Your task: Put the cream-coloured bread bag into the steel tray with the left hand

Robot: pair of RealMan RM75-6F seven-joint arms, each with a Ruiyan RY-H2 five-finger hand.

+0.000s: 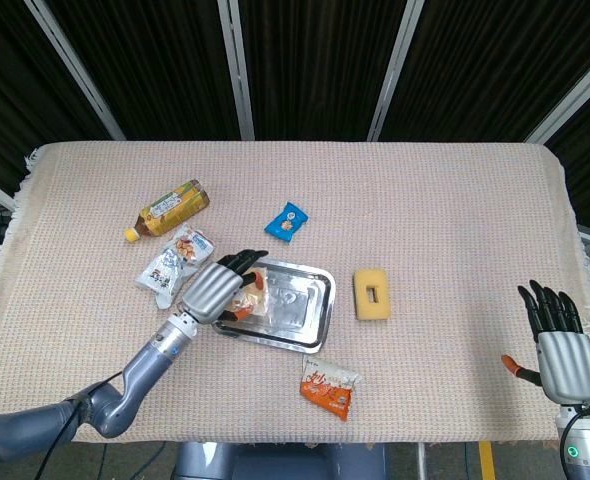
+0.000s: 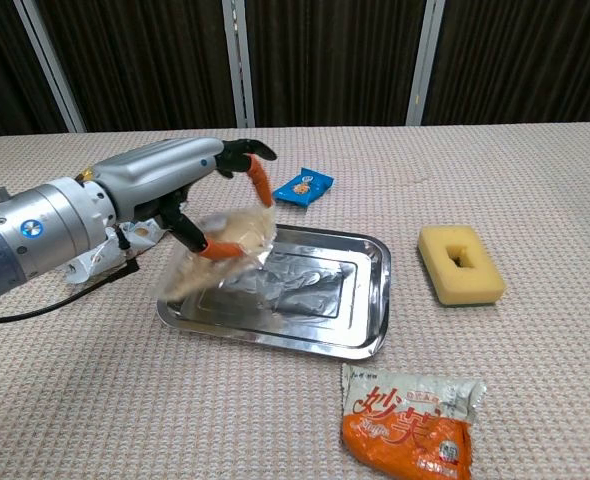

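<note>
My left hand [image 1: 218, 290] [image 2: 180, 180] grips the cream-coloured bread bag [image 2: 227, 252] [image 1: 249, 297], a crinkly clear-and-cream pack. The bag hangs tilted over the left part of the steel tray [image 1: 310, 305] [image 2: 360, 300], its lower end close to the tray floor; whether it touches I cannot tell. The tray is rectangular and shiny, lying near the table's front centre. My right hand [image 1: 560, 345] stays low at the far right edge of the head view, fingers spread, holding nothing.
A yellow tea bottle [image 1: 168, 209] and a white snack bag [image 1: 172, 262] lie left of the tray. A small blue packet [image 1: 288, 221] [image 2: 302, 186] sits behind it, a yellow sponge [image 1: 372, 294] [image 2: 460, 263] to its right, an orange noodle packet [image 1: 328, 387] [image 2: 407, 421] in front.
</note>
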